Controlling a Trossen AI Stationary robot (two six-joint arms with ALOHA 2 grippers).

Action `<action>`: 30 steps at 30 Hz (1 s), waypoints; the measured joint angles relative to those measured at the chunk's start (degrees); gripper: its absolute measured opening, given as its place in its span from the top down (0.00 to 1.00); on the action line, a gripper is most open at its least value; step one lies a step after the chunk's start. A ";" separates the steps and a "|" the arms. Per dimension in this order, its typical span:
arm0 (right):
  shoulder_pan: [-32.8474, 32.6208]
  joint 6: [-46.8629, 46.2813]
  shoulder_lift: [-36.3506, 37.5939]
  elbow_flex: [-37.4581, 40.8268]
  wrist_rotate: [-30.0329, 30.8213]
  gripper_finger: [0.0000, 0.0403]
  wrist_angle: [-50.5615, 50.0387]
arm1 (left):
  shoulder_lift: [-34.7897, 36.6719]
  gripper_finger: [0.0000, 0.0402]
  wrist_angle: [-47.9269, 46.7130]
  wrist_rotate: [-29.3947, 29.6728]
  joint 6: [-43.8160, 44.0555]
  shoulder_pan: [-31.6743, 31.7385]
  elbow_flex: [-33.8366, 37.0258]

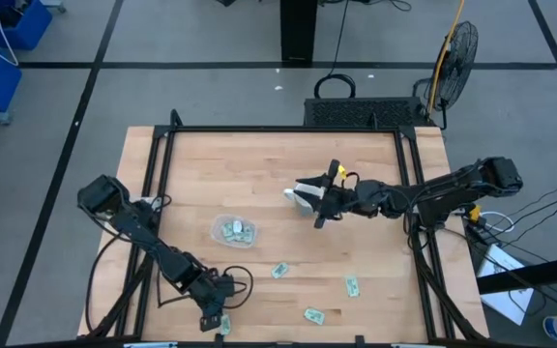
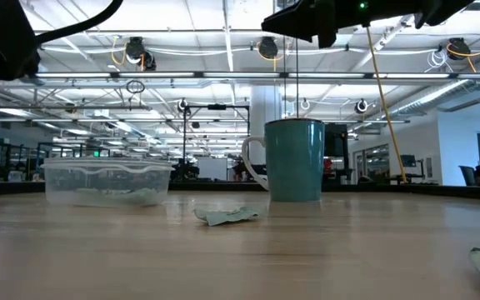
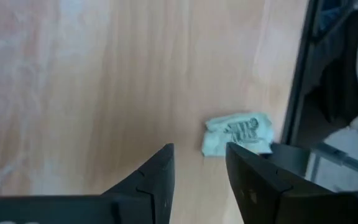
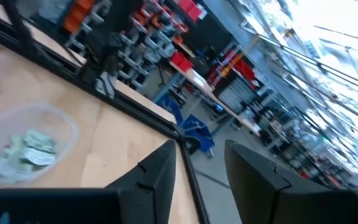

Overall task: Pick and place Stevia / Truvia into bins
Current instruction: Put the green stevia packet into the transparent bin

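Observation:
Several pale green and white Stevia packets (image 1: 233,230) lie in the clear bin (image 1: 218,224), which stands left of the table's middle; the right wrist view shows them too (image 4: 30,149). Three loose packets lie flat on the wood toward the near edge (image 1: 279,271) (image 1: 352,286) (image 1: 314,315). One more packet (image 3: 238,132) lies crumpled at the near edge. My left gripper (image 3: 201,168) hangs open just short of it, low over the table (image 1: 213,319). My right gripper (image 4: 201,162) is open, in the air above the mug (image 1: 303,193).
The mug (image 2: 294,158) stands upright near the table's middle, to the right of the bin (image 2: 107,179). A black frame rail (image 3: 297,81) runs along the edge right beside the near packet. Bare wood (image 1: 259,159) lies toward the far edge.

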State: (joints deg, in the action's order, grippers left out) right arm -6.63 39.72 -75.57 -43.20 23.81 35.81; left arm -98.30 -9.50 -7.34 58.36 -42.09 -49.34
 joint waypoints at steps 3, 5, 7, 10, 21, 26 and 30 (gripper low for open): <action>0.04 -0.02 -0.02 0.00 -0.08 0.67 -0.04 | 0.00 0.63 0.50 1.25 0.29 -0.34 0.00; 0.06 -0.90 -0.02 0.00 -0.08 0.67 -0.02 | 0.00 0.63 0.66 1.79 0.40 -0.84 0.00; 0.06 -2.10 -0.02 0.00 -0.08 0.67 -0.06 | -0.66 0.63 1.44 2.39 0.72 -1.24 0.00; 0.06 -2.91 -0.02 0.00 -0.08 0.67 -0.39 | -2.37 0.63 3.67 1.53 0.92 -1.99 0.00; -0.25 -3.08 -0.02 0.00 -0.08 0.67 -2.38 | -4.85 0.67 6.63 2.24 -2.48 -3.63 -0.15; -0.23 -5.17 -0.02 0.00 -0.08 0.67 -2.49 | -5.40 0.80 4.94 2.94 -3.87 -4.22 -0.15; -0.23 -4.96 -0.02 0.00 -0.08 0.67 -2.49 | -5.44 0.93 3.95 2.59 -4.17 -4.10 -0.15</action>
State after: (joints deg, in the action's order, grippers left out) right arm -6.85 34.76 -75.59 -43.20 23.73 33.32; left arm -103.74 -5.55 -4.75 54.19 -46.18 -49.50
